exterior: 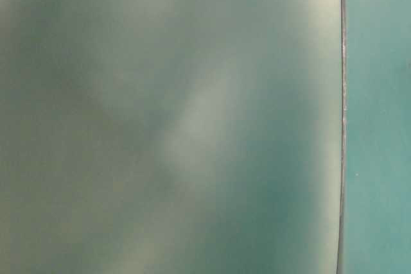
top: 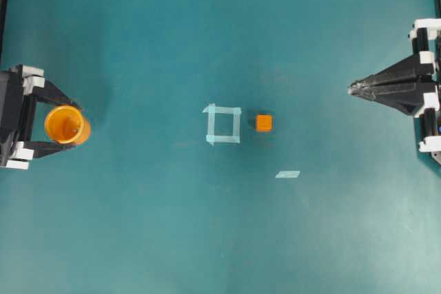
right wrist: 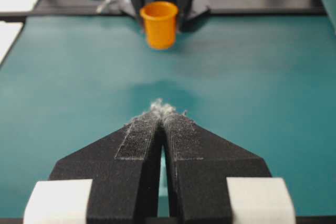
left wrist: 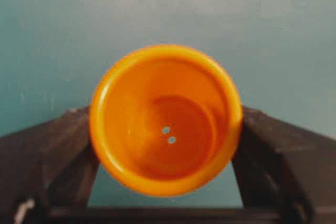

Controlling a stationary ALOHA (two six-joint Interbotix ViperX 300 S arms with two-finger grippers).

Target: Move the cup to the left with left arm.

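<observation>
Leftmost in your overhead view, the left gripper (top: 60, 126) sits at the table's far left edge, fingers spread wide with the cup (top: 67, 124) tilted between them. Your left wrist view looks straight into the cup (left wrist: 166, 119): orange inside, paler rim, two small holes in the bottom, a black finger (left wrist: 47, 156) on each side. The rim hides whether either finger touches the wall, so you have jaws at wide spread around the cup, not a confirmed squeeze. Moving right across the teal table (top: 138, 225), you reach a square outline of pale tape (top: 222, 124) near the middle, well apart from the cup. Just beside the square's right edge sits a small orange cube (top: 264, 123). Lower and a little further right lies a loose strip of tape (top: 287, 174). At the far right edge the right gripper (top: 353, 89) points toward the middle, its fingers pressed together to a point and holding nothing; the right wrist view shows the same, pads (right wrist: 137, 137) meeting at frayed tips, with the cup (right wrist: 158, 23) far across the table in front of the opposite arm. Your table-level view is a blurred green-grey wash; nothing readable there.
</observation>
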